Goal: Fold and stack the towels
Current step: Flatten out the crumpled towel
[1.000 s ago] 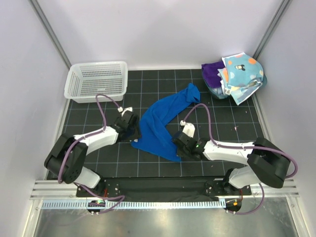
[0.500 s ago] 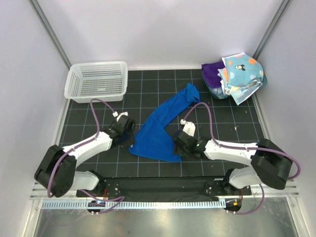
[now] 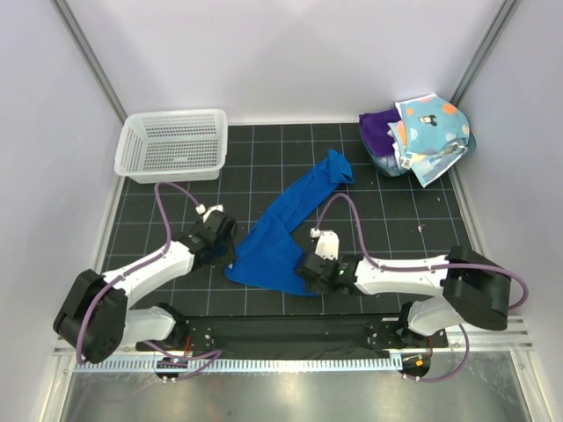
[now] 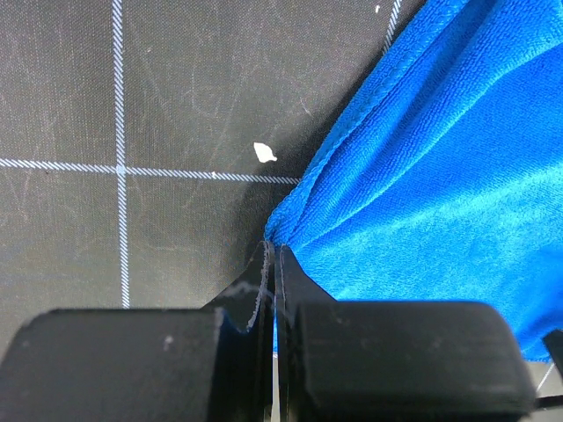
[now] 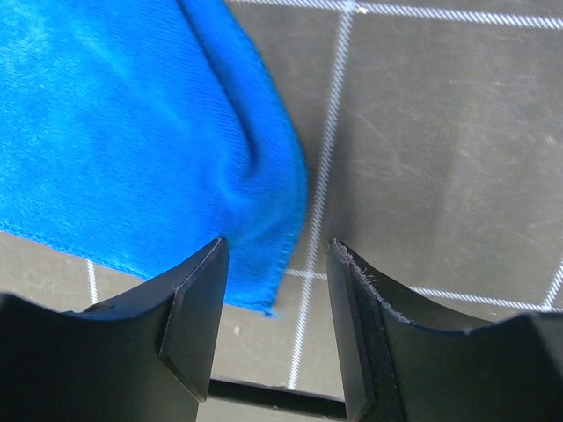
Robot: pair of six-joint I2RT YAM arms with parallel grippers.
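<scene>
A royal blue towel [image 3: 283, 227] lies rumpled and stretched diagonally across the black mat, its far end near the back right. My left gripper [image 3: 230, 250] is shut on the towel's near left corner; in the left wrist view the closed jaws [image 4: 273, 252] pinch the blue cloth [image 4: 422, 176] at its tip. My right gripper [image 3: 303, 271] stands open at the towel's near right corner. In the right wrist view the blue cloth [image 5: 132, 132] hangs loose in front of the left finger and touches neither pad [image 5: 277, 255]. More towels, purple [image 3: 378, 128] and polka-dotted [image 3: 431, 128], are heaped at the back right.
A white mesh basket [image 3: 172, 145] stands at the back left of the mat. A teal tub [image 3: 387, 164] sits under the towel heap in the back right corner. White walls close in both sides, and the metal rail runs along the near edge.
My left gripper has shut on the towel's corner and drawn it toward the near left. The right gripper has opened, let go of the cloth and shifted toward the near edge.
</scene>
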